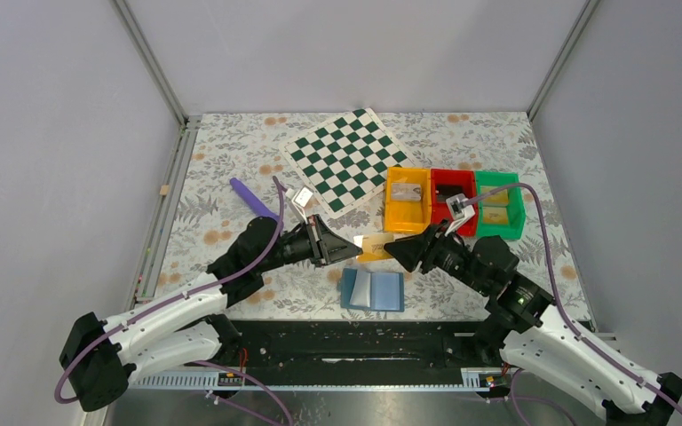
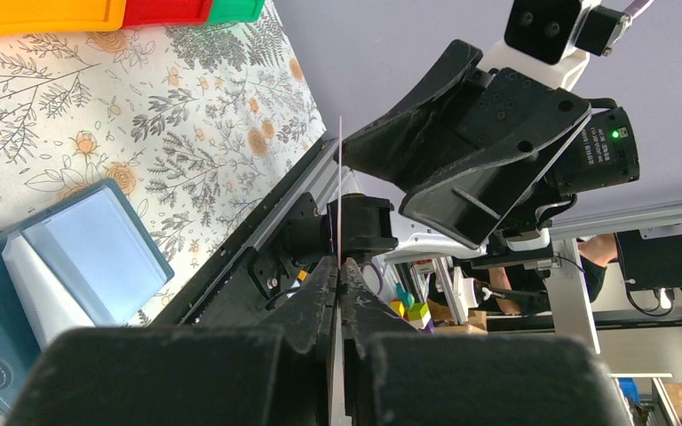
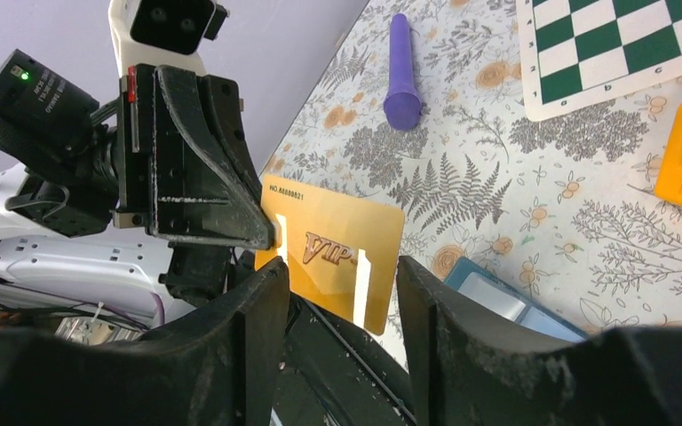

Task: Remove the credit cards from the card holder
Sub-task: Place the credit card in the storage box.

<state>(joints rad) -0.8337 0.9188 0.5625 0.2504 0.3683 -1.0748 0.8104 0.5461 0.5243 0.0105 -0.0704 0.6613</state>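
The blue card holder (image 1: 373, 290) lies open on the table near the front edge, its pale inner panel up; it also shows in the left wrist view (image 2: 71, 257) and the right wrist view (image 3: 511, 302). My left gripper (image 1: 352, 242) is shut on a gold credit card (image 1: 375, 245) and holds it above the table. The card shows edge-on in the left wrist view (image 2: 341, 191) and face-on, marked VIP, in the right wrist view (image 3: 337, 250). My right gripper (image 1: 394, 249) is open, its fingers (image 3: 257, 306) on either side of the card's free end, apart from it.
Orange (image 1: 408, 201), red (image 1: 452, 199) and green (image 1: 500, 204) bins stand in a row at mid right, with cards lying in the orange and green ones. A green-white chequered board (image 1: 346, 160) lies at the back. A purple rod (image 1: 250, 198) lies at the left.
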